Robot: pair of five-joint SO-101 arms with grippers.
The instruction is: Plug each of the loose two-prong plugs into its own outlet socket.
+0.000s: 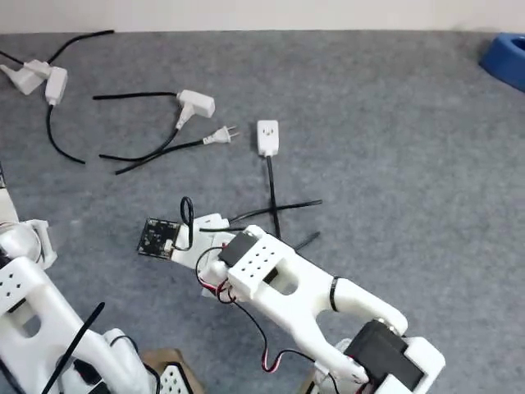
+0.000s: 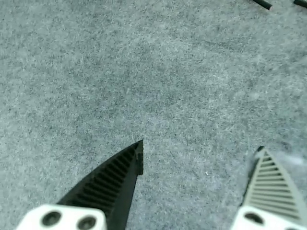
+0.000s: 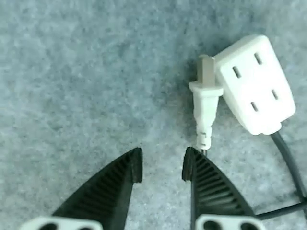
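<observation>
The right pincer [image 3: 162, 153] hangs over the grey carpet [image 3: 72, 72] with its jaws a little apart and nothing between them. Just past one fingertip [image 3: 189, 158] lies a white two-prong plug [image 3: 205, 98]. The plug's cord end is nearest that tip, and its prongs lie along the corner of a white socket block [image 3: 254, 84], not pushed into any slot. The block lies face up, and a black cord [image 3: 288, 153] leaves it. The left pincer [image 2: 200, 146] is spread wide over bare carpet and holds nothing. In the high view the right arm [image 1: 279, 283] stretches from five o'clock to the middle of the table, and the left arm [image 1: 33, 320] sits at eight o'clock. At about eleven o'clock from the middle a second plug [image 1: 220, 135] lies loose. Its prongs point toward three o'clock at a small socket [image 1: 267, 137], which is near it but apart. Another socket [image 1: 197, 103] lies just beside that plug, at its eleven o'clock. Far out at ten o'clock two white pieces [image 1: 37, 80] lie touching each other. A blue thing [image 1: 504, 56] sits at the two o'clock edge.
</observation>
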